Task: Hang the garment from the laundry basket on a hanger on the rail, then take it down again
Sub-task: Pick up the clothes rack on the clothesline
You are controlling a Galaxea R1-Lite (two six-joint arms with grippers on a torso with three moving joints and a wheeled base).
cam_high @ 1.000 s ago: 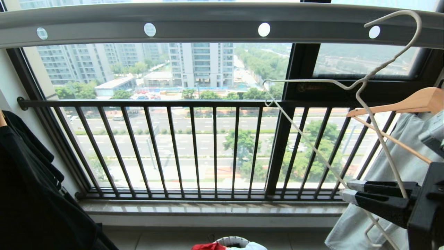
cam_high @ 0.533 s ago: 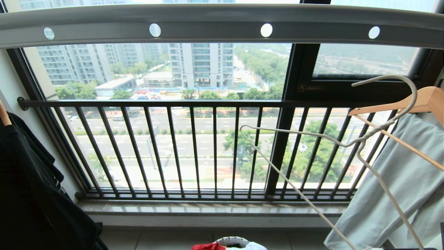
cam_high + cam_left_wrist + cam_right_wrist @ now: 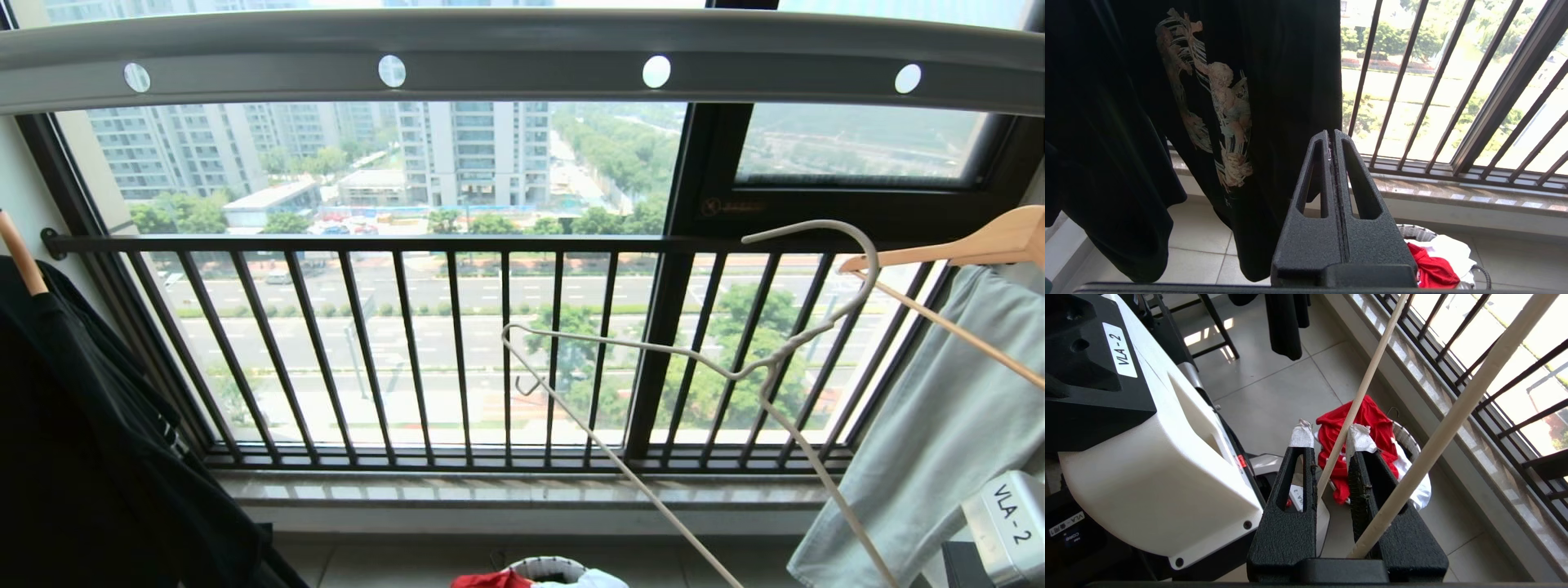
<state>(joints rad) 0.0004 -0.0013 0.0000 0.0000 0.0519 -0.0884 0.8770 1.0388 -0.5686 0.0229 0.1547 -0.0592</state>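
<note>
Red T-shirt [image 3: 1367,433] sat bunched in the small white-rimmed round basket [image 3: 1406,441] on the floor, nearest the robot.

Looked soft, light and floppy, so I'd grab a raised fold. Right gripper [image 3: 1331,437] had its taped fingers [image 3: 1301,435] clamped on the thin white wire hanger [image 3: 759,376], off the bar; left gripper [image 3: 1334,139] was pressed together, empty, beside a black printed tee [image 3: 1208,102]. Farthest up, the flat grey holed rail [image 3: 506,49].
</note>
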